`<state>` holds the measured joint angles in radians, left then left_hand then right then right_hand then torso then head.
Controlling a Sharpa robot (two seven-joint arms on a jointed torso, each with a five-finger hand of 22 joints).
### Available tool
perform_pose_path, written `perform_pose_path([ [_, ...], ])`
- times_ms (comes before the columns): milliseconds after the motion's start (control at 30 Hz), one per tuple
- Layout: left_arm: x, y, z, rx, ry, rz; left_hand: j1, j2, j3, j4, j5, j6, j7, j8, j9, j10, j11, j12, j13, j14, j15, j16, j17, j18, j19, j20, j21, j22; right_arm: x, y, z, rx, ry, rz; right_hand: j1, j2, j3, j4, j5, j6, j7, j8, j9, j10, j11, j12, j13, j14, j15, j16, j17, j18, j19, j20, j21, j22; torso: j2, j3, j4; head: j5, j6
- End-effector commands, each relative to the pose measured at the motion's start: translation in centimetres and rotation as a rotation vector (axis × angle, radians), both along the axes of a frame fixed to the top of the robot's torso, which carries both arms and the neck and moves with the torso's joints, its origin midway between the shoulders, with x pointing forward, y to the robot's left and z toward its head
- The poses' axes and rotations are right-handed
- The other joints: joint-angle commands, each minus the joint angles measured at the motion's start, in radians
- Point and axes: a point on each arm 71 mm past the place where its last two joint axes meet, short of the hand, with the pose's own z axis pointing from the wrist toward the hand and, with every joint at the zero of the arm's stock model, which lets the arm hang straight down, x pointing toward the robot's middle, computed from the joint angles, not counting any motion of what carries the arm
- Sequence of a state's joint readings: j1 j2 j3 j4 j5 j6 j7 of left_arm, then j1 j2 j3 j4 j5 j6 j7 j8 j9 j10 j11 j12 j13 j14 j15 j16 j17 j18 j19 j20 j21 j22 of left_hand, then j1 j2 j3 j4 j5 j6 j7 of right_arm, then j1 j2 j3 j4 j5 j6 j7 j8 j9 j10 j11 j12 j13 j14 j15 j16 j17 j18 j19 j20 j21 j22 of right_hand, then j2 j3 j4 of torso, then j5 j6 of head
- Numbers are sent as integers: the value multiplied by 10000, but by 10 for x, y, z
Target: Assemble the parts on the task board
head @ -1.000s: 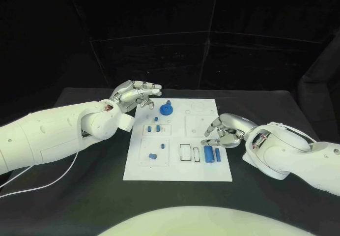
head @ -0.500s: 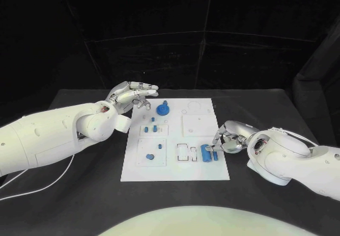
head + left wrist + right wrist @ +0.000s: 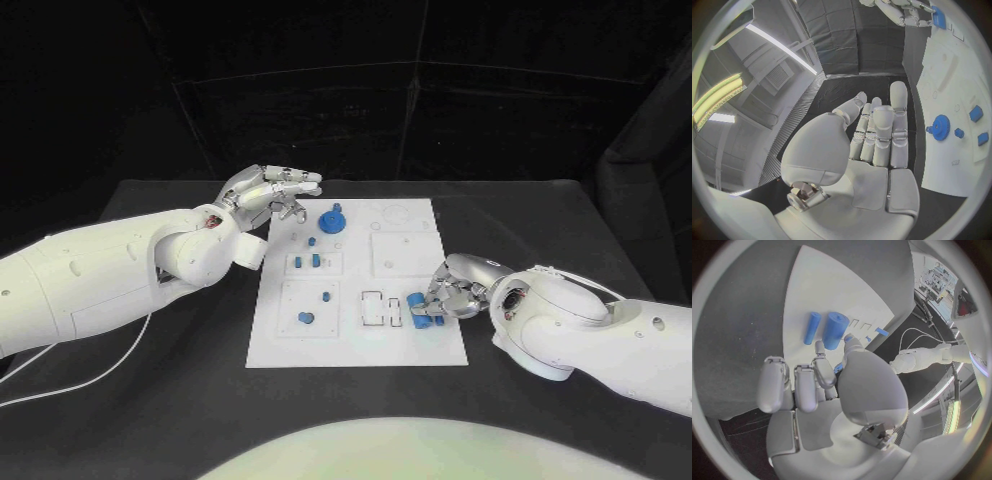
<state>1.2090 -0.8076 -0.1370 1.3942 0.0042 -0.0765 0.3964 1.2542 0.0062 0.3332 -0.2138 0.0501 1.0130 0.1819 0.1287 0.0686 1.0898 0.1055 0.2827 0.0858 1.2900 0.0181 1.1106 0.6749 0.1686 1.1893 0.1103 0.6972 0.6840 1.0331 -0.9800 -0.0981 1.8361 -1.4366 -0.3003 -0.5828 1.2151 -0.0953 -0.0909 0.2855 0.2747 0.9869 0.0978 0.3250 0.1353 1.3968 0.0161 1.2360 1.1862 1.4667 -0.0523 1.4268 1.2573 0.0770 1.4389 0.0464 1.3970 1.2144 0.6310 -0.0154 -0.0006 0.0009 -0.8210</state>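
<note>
The white task board (image 3: 361,345) lies in the middle of the table. A blue gear (image 3: 333,221) stands near its far left, and small blue parts (image 3: 306,262) and a heart-shaped piece (image 3: 306,318) sit below it. A thick blue cylinder (image 3: 421,308) and a thin one (image 3: 438,312) lie near the board's right edge. My right hand (image 3: 453,285) curls over the thick cylinder (image 3: 836,330) and is closing thumb and finger around its middle; the thin cylinder (image 3: 812,328) lies beside it. My left hand (image 3: 271,192) hovers by the board's far left corner, fingers extended, holding nothing; the gear (image 3: 941,126) lies beside it.
Square recesses (image 3: 400,253) and narrow slots (image 3: 375,308) mark the board. A white cable (image 3: 87,375) trails over the black table at the near left. Bare table surrounds the board.
My right hand has moved from the board's right square recess toward me and down onto the blue cylinders, closing on the thick one. My left hand has stayed put.
</note>
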Motion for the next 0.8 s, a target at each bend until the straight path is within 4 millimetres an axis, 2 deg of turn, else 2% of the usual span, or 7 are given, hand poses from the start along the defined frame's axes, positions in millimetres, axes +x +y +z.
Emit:
perform_pose_path([
  [33,0,-1,1,-114,-18,-120,-9,46,-76,1,-6,-93,0,42,-1,-57,-16,58,16,-69,-7,26,-11,134,-8,61,-32,-12,1,-2,-4,-598,75,37,40,38,-78,-1,37,-15,-38,32,11,-48,-41,47,0,531,-85,61,2,-79,53,-2,55,7,0,-4,12,-39,-2],
  [267,-1,-1,1,-115,-17,-117,-14,39,-89,3,-6,-102,2,54,1,-73,-13,84,22,-79,-4,27,-25,134,-8,64,-41,-18,1,5,-12,-876,188,225,132,67,-116,-21,64,-6,-46,78,35,-47,-47,48,27,537,-88,81,45,-88,65,0,75,51,-1,-2,-3,-17,-22],
  [600,-1,0,1,-110,-11,-106,-14,39,-89,3,-6,-102,2,54,1,-73,-13,84,22,-79,-4,27,-25,134,-8,64,-41,-18,0,14,-17,-804,107,421,360,197,-210,-50,193,105,-88,224,118,-5,-81,78,128,549,-110,126,135,-90,68,-10,87,76,-9,-10,-7,-75,-27],
  [800,-1,0,1,-114,-10,-111,-14,39,-89,3,-6,-102,2,54,1,-73,-13,84,22,-79,-4,27,-25,134,-8,64,-41,-18,0,15,-10,-13,-581,119,572,560,-272,-47,780,491,-233,481,327,150,-207,214,368,576,-209,208,304,-114,127,-93,164,223,-17,-4,-7,-65,-15],
])
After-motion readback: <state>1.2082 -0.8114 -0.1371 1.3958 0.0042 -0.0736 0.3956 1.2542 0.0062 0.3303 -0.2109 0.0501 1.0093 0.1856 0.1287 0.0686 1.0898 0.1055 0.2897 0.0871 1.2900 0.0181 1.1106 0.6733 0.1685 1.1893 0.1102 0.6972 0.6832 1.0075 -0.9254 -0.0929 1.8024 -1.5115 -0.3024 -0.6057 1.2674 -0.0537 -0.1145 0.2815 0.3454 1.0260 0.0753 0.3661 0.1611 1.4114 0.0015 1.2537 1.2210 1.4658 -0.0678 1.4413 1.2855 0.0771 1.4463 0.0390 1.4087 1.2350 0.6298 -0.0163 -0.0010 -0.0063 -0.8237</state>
